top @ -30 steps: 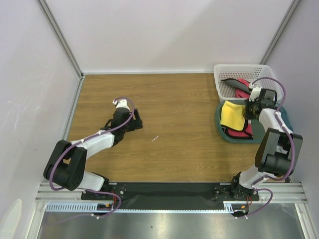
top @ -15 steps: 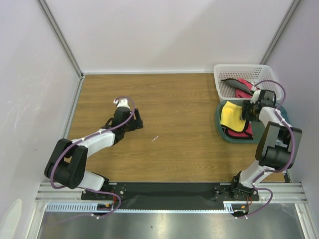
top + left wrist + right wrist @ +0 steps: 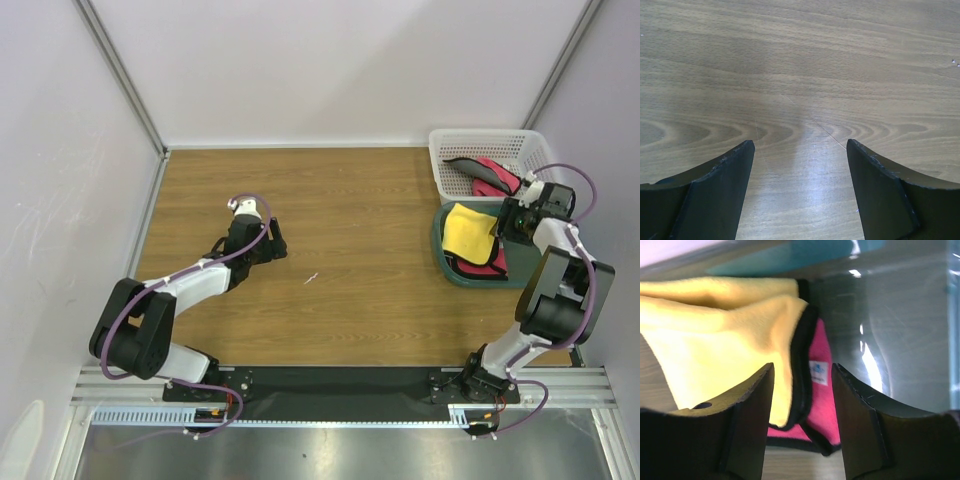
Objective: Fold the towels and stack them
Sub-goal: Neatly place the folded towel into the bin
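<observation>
Lying in the tub: a yellow towel [image 3: 467, 232] is laid folded on a pink-red towel [image 3: 482, 266], both inside the teal tub [image 3: 441, 255].
Long axis: the yellow towel's longer side is run from the tub's far rim toward its near rim, slightly slanted.
Hem: in the right wrist view two yellow layers [image 3: 715, 335] are seen, their black edging turned toward the tub's right wall; the pink-red towel [image 3: 822, 405], with a small white label, is shown just past that edging.
Right fingers [image 3: 510, 222]: held apart at the tub's right side; the black hem is seen in the gap between them [image 3: 752, 410], and nothing is clamped.
Left fingers [image 3: 272, 243]: placed well to the left of the tub and spread apart [image 3: 720, 190]; only wood grain is seen between them.
Basket: a white lattice basket [image 3: 445, 160] is set just beyond the tub's far rim; more towels [image 3: 485, 176], pink-red and black, are heaped in it.
Desk [image 3: 350, 200]: brown wood grain, carrying the tub.
Room: pale walls are joined behind the tub by slanted metal posts.
</observation>
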{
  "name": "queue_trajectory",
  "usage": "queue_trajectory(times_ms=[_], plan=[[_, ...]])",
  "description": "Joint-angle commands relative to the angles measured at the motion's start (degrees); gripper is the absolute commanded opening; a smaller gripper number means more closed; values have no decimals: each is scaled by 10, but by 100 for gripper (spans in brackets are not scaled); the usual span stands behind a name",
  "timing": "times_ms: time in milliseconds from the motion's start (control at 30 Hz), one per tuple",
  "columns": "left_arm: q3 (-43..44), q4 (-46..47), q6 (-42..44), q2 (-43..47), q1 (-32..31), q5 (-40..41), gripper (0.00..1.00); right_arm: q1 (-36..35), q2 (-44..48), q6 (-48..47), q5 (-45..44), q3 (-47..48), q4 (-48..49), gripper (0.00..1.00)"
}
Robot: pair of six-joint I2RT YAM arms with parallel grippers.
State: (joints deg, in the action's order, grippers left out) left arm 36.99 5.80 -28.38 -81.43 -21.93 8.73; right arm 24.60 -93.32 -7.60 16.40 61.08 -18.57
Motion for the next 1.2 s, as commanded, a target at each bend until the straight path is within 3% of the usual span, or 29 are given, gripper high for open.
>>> queue_trajectory(times_ms=[0,300,567,1000,1067,1167], plan=[[19,11,6,6,5,-3,81,1,-25,5,42,2,41,54],[43,-9,11,-17,5,-3,81,1,-88,13,49,17,94,56],[63,-21,13,-32,5,-10,80,1,-64,14,86,-11,150,54],[67,-27,6,-35,5,-15,79,-14,-124,-2,103,61,113,54],[67,-30,6,-35,5,-17,79,-17,-130,-4,101,67,109,47],[66,-33,5,-32,6,-14,79,-20,-139,-5,94,78,88,23]])
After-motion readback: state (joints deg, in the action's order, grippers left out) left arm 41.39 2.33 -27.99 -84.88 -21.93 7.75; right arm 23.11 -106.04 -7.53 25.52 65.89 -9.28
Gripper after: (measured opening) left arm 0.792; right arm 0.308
